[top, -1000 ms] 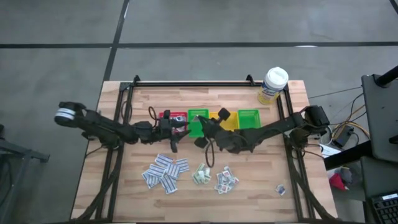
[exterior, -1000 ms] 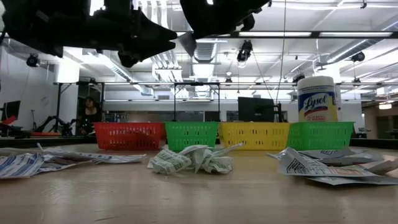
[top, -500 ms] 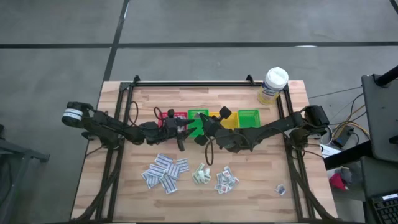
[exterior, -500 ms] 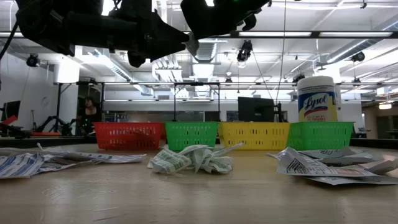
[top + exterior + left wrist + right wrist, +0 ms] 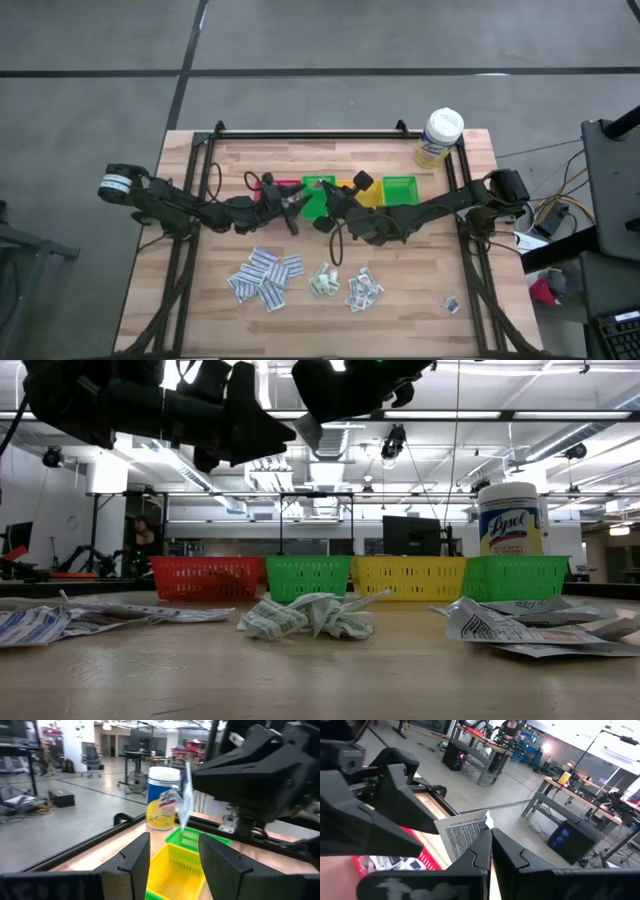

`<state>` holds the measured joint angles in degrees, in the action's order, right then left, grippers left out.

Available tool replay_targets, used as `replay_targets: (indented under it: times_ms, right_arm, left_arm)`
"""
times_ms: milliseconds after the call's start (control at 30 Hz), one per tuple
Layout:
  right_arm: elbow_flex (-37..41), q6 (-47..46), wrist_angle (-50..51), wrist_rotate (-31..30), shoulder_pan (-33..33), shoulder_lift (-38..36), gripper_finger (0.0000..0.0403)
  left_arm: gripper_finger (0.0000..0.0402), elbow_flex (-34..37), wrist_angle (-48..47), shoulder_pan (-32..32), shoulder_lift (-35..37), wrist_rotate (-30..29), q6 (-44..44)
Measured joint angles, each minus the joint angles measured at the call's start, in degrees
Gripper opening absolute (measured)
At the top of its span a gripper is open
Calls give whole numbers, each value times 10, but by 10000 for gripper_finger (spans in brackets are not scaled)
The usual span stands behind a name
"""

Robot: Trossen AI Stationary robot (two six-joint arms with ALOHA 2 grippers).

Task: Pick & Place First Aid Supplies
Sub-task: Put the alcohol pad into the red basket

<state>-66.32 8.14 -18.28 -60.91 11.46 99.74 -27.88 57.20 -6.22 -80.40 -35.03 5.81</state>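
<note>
High view: we note the left gripper [image 5: 291, 203] has advanced toward the right gripper [image 5: 322, 196] since a second ago; both hover over the bins [image 5: 318, 187]. Low view: flat, crinkled paper packets [image 5: 310, 614] lie on the wooden table [image 5: 320, 680]. Left wrist view: fingers [image 5: 134, 858] partly open, empty. Right wrist view: jaws clamped on one thin printed packet [image 5: 462, 834], long axis across the fingers.
</note>
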Motion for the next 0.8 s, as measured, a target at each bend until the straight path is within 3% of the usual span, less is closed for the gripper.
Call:
replay_targets:
  times_ms: [167,800]
  right_arm:
    - [0,-3,-9,37,0,0,8]
    - [0,-17,-22,53,10,0,8]
  left_arm:
    - [163,0,-2,1,0,-2,-2]
    - [163,0,20,5,0,-2,-6]
